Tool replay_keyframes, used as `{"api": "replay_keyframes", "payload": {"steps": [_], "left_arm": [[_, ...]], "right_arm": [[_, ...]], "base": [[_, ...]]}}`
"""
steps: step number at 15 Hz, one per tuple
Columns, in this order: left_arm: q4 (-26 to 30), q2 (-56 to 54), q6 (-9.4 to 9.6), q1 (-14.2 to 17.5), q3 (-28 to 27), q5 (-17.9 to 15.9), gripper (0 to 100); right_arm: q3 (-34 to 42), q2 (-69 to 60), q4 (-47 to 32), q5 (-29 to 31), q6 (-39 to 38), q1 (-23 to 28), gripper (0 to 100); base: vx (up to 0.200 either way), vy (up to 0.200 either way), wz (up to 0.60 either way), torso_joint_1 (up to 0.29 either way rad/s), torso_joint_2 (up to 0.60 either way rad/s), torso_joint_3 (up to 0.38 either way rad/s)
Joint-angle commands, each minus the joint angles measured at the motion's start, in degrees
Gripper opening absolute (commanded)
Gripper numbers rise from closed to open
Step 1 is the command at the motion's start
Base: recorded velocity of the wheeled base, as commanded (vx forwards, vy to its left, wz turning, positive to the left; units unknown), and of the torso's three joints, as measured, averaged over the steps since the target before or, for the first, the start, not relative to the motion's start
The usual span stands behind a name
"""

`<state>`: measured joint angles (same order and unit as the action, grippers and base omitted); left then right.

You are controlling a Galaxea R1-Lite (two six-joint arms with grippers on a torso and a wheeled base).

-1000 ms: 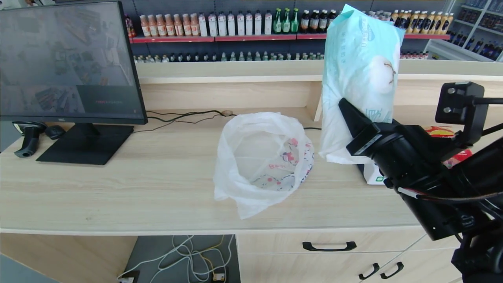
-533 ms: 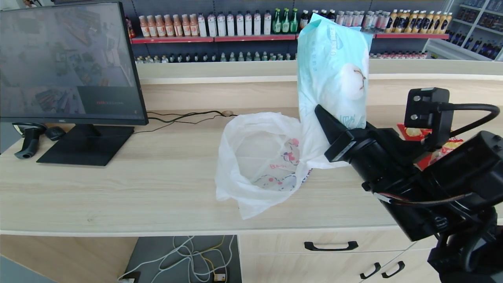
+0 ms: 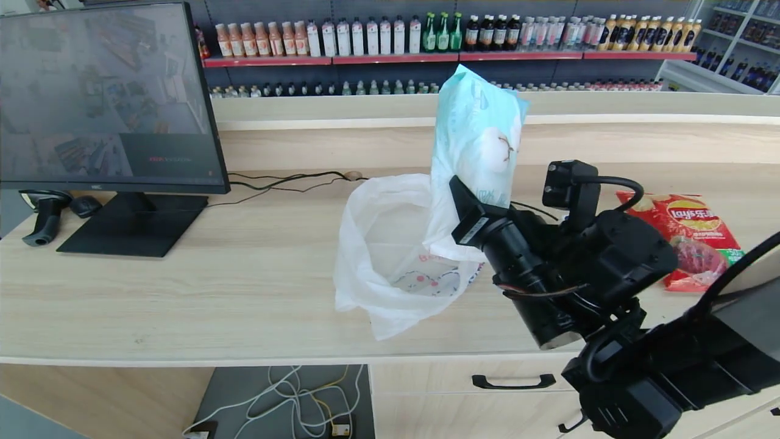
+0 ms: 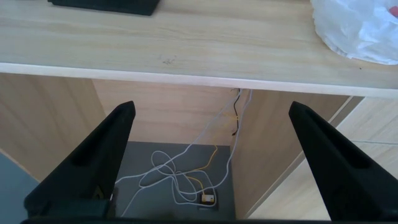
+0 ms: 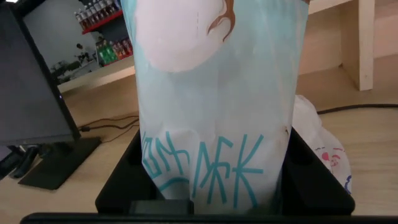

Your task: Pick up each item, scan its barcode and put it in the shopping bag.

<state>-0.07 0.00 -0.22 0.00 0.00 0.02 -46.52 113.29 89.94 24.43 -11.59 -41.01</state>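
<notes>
One pack (image 3: pixel 478 140) was clamped in right tool (image 5: pixel 214 180) at bag (image 3: pixel 378 244) rim; left tool (image 4: pixel 211 109) gaped empty; best lowered upright, then released.

A light wooden counter (image 3: pixel 183 292) runs across the room, with a raised wooden ledge (image 3: pixel 317 110) along its far edge and drawers with black handles (image 3: pixel 512 381) below. Beside the drawers, loose cables (image 3: pixel 286 396) lie in an open bay. Behind the ledge, red-edged shelves (image 3: pixel 365 59) carry rows of bottles (image 3: pixel 341 38) in bright, even light.
</notes>
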Motion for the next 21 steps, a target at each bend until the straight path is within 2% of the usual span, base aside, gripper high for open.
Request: {"api": "replay_keyframes", "payload": {"steps": [1,6,10,16,18,21], "left_arm": [[-0.01,0.0,-0.04,0.0,0.0,0.06,100],[-0.01,0.0,0.04,0.0,0.0,0.06,100],[-0.01,0.09,0.04,0.0,0.0,-0.02,100],[-0.01,0.0,0.04,0.0,0.0,-0.02,100],[-0.01,0.0,0.13,0.0,0.0,-0.02,100],[-0.01,0.0,0.13,0.0,0.0,-0.02,100]], "right_arm": [[-2.26,5.28,0.06,0.27,-0.27,-0.12,0],[-8.5,11.52,0.06,0.36,-0.54,-4.25,0],[-5.51,13.54,0.06,0.44,-3.52,-3.82,0],[-7.27,16.44,0.06,0.62,-3.44,-3.29,0],[-7.45,16.7,0.06,3.08,-3.52,-2.41,0],[-7.36,16.7,0.06,3.34,-3.52,-2.15,0]], "base": [[0.0,0.0,0.0,0.0,0.0,0.0],[0.0,0.0,0.0,0.0,0.0,0.0],[0.0,0.0,0.0,0.0,0.0,0.0],[0.0,0.0,0.0,0.0,0.0,0.0],[0.0,0.0,0.0,0.0,0.0,0.0],[0.0,0.0,0.0,0.0,0.0,0.0]]}}
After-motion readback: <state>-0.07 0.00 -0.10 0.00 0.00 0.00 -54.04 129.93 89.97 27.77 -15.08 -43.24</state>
